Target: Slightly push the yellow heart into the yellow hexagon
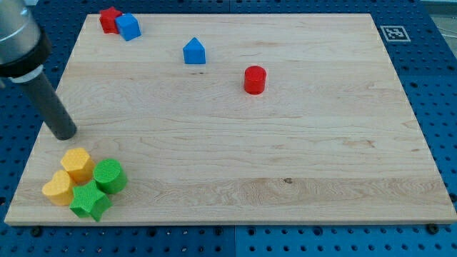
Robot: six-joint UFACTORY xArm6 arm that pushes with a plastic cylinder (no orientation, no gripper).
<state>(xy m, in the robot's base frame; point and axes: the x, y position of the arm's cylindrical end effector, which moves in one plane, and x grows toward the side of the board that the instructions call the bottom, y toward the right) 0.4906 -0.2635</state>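
Note:
The yellow hexagon (77, 165) sits near the board's bottom left corner. The yellow heart (57, 189) lies just below and left of it, touching it. A green cylinder (110, 176) touches the hexagon's right side, and a green star (90, 201) sits below them, against the heart. My tip (64, 134) rests on the board just above the hexagon, a short gap away, at the view's left.
A red cylinder (255, 79) stands right of centre near the top. A blue house-shaped block (194, 52) lies left of it. A red block (109, 19) and a blue block (129, 27) touch at the top left. The wooden board's left edge (43, 135) is close to my tip.

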